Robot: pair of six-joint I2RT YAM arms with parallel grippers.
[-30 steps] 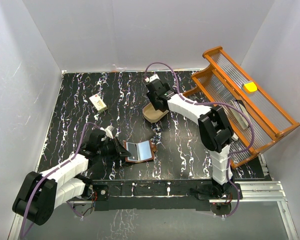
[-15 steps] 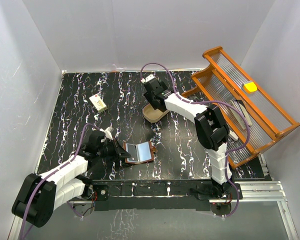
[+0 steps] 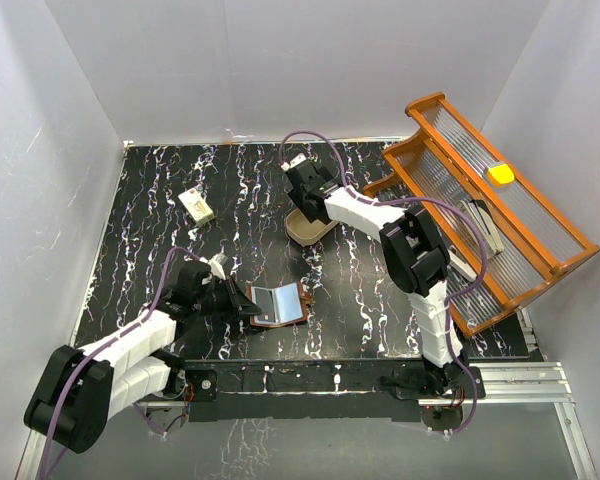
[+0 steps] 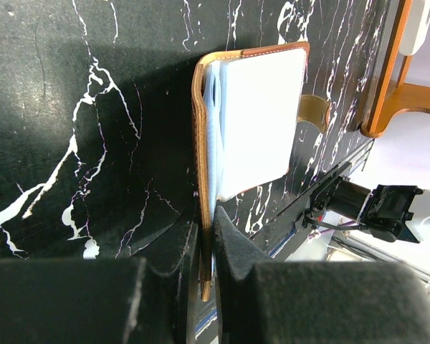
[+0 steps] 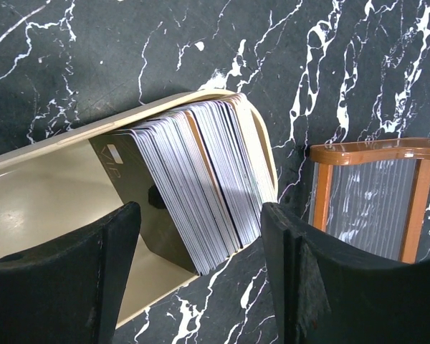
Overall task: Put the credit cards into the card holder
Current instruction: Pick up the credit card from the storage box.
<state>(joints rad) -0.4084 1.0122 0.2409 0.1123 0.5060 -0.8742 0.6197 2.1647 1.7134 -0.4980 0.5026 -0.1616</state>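
Note:
The brown card holder lies open on the black marbled table, grey-blue lining up. My left gripper is shut on its left flap; the left wrist view shows the leather edge pinched between the fingers. The credit cards stand as a leaning stack in the beige oval tray, a dark card in front. My right gripper is open, hovering just above the stack, its fingers on either side and not touching. In the top view it sits over the tray.
A small cream block lies at the back left. An orange wire rack with a yellow object stands tilted at the right; its leg is close beside the tray. White walls enclose the table.
My right gripper has shifted a little left and lowered over the tray. The left gripper and the card holder have stayed put.

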